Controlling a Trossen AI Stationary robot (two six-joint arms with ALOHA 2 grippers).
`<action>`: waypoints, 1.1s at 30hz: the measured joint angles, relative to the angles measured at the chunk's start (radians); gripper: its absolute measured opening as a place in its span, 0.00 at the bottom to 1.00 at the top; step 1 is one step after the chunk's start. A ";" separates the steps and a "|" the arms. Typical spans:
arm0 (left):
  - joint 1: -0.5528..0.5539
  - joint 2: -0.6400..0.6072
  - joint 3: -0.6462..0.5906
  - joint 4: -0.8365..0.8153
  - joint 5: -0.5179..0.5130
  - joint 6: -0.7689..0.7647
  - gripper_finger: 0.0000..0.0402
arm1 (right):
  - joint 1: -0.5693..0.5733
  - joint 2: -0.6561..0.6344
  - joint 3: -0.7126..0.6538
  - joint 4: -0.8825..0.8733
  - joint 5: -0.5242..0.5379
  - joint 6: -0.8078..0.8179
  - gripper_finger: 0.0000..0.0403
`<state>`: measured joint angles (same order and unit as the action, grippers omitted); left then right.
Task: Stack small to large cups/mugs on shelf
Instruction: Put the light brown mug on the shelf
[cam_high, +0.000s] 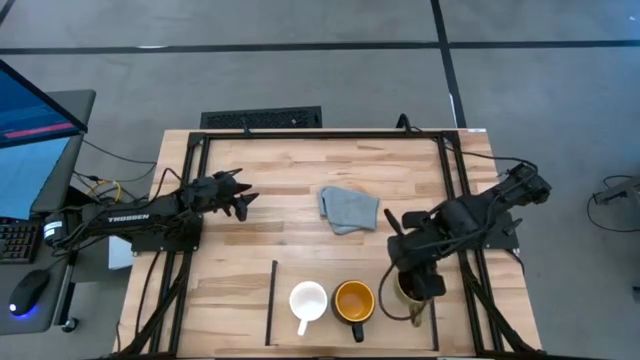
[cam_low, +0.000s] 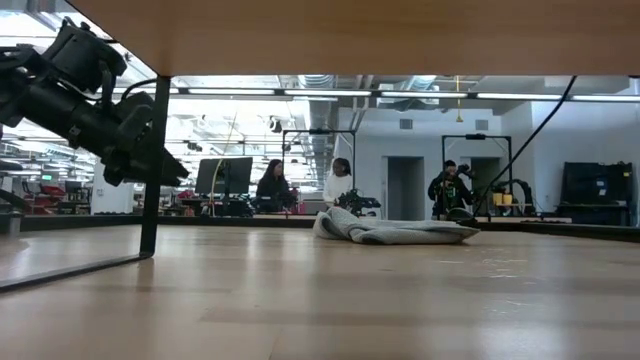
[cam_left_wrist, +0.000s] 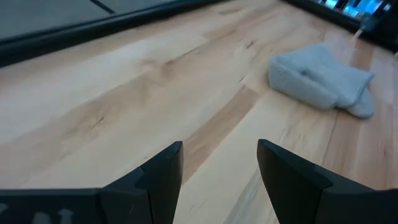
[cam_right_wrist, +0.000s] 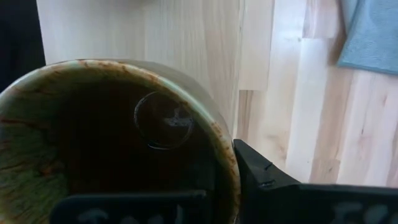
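Last mug going onto the shelf

The brownish-gold mug (cam_high: 408, 288) sits beside the dark mug (cam_high: 353, 301) and white mug (cam_high: 308, 301), right gripper (cam_high: 425, 283) grasping its rim. Next: let go and lift clear. Left gripper (cam_high: 240, 198) waits, fingers spread.

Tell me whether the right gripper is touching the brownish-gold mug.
Touching. The right wrist view shows the right gripper with one finger against the brownish-gold mug at its rim.

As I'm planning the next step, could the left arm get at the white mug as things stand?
Probably yes. The left gripper hangs open over bare wood, and only a thin black bar and the dark mug stand beside the white mug. The right gripper is busy at the brown mug.
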<state>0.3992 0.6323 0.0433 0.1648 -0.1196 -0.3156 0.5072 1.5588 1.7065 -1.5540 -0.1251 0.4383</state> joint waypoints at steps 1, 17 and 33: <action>0.000 0.000 0.000 0.012 0.000 0.000 0.49 | -0.002 0.006 0.000 0.001 -0.008 -0.001 0.10; 0.000 0.000 0.000 0.206 0.002 0.087 0.49 | -0.003 0.018 0.009 0.071 -0.034 0.056 0.10; 0.000 0.000 0.000 0.182 0.007 0.087 0.49 | 0.034 0.018 0.009 0.075 0.021 0.086 0.10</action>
<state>0.3991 0.6323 0.0433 0.3466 -0.1127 -0.2287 0.5410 1.5772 1.7156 -1.4790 -0.1037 0.5248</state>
